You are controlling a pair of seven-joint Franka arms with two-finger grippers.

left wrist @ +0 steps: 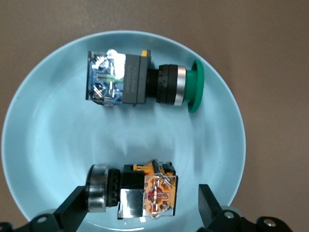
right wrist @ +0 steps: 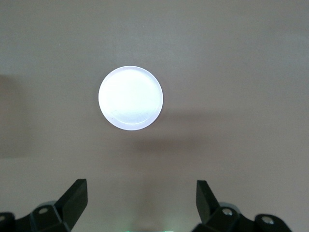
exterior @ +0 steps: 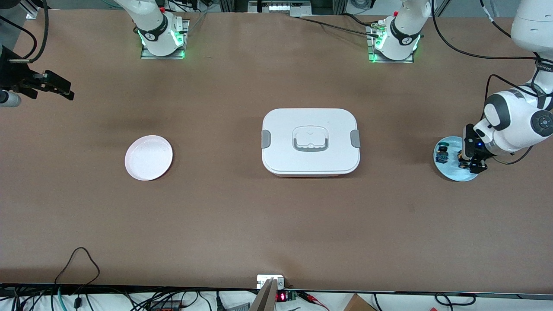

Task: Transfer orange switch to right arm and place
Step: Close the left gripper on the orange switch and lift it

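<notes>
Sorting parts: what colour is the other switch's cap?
Green, clearest in the left wrist view.

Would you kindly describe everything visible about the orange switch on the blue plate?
The orange switch lies on its side in the light blue plate, apart from the green-capped switch. It has a clear orange contact block, black body and metal collar. The open left gripper straddles it, with neither finger seen touching.

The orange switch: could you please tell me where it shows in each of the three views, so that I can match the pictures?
Front view: the orange switch lies on the blue plate at the left arm's end of the table, largely hidden by the left hand.
Left wrist view: it lies on the plate between the open fingers, beside the green switch.
Right wrist view: not in it; only the white plate shows.
Shared landmark: the blue plate.
</notes>
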